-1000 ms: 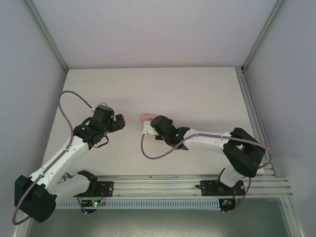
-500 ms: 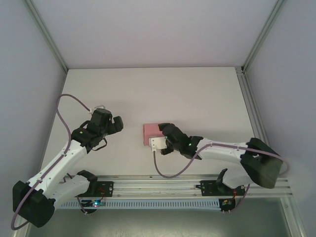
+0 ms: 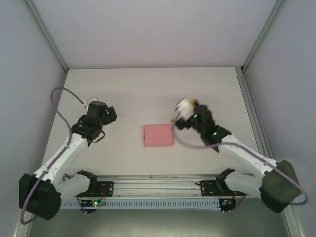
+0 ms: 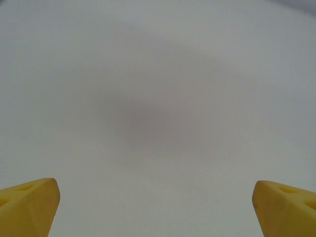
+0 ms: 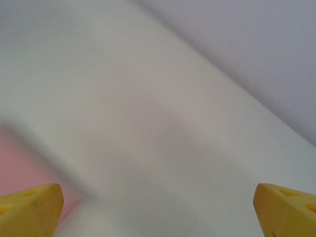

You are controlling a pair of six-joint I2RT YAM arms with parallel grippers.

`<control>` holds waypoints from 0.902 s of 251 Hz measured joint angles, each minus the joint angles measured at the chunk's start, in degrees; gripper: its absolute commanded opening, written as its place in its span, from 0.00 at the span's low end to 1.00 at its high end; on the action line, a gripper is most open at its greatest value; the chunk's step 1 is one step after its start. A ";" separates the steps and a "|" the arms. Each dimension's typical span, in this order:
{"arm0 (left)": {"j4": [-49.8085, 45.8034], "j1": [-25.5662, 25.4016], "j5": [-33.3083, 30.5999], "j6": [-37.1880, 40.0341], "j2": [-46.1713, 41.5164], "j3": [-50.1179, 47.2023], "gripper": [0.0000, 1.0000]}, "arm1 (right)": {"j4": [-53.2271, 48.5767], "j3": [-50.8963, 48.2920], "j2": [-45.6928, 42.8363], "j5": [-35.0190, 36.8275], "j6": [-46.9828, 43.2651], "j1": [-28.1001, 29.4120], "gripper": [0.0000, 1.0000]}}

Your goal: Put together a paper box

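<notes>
The paper box [image 3: 158, 135] is a small flat pink rectangle lying on the white table [image 3: 148, 89], midway between the two arms, with nothing touching it. My left gripper [image 3: 107, 114] hovers to its left, well apart from it. In the left wrist view the left gripper [image 4: 158, 212] is open, its yellow fingertips [image 4: 27, 205] wide apart over bare table. My right gripper [image 3: 183, 114], blurred by motion, is to the box's right and clear of it. The right gripper [image 5: 158, 210] is open and empty, with a pink corner of the box [image 5: 15, 168] at lower left.
Aluminium frame posts [image 3: 47, 37] and pale walls [image 3: 148, 29] bound the table on three sides. A metal rail [image 3: 158, 183] carrying both arm bases runs along the near edge. Purple cables [image 3: 61, 98] loop off each arm.
The right gripper opened, let go of the pink box and swung away to the right; the box now lies flat on the table. The left gripper drew back leftward.
</notes>
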 measured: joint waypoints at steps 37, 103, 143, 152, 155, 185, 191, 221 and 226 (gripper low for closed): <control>14.43 7.63 -0.09 5.55 5.35 -3.63 1.00 | 8.96 -3.43 1.95 1.84 9.20 -13.70 0.98; 36.50 15.50 6.80 13.62 14.01 -15.28 1.00 | 28.00 -20.57 4.50 -3.72 9.62 -19.39 0.98; 42.34 15.50 12.57 18.45 14.19 -15.58 1.00 | 38.51 -21.99 5.75 -5.18 9.07 -19.96 0.98; 45.64 15.52 13.27 19.12 14.75 -16.63 1.00 | 43.12 -23.34 7.82 -5.18 9.07 -20.00 0.98; 46.66 15.52 13.44 19.28 14.99 -17.03 1.00 | 44.83 -23.85 9.05 -5.18 9.05 -20.09 0.98; 56.87 15.63 15.63 21.11 19.10 -22.23 1.00 | 55.34 -26.64 20.35 -6.19 9.66 -22.27 0.98; 60.63 15.78 16.06 21.49 21.59 -23.12 1.00 | 56.33 -26.69 22.12 -6.60 10.19 -23.10 0.98; 63.43 15.89 18.80 23.02 28.50 -23.71 1.00 | 52.70 -23.30 23.93 -6.73 12.00 -25.90 0.98; 64.32 15.87 19.17 23.26 28.63 -23.69 1.00 | 53.24 -22.71 23.93 -6.62 12.35 -26.03 0.98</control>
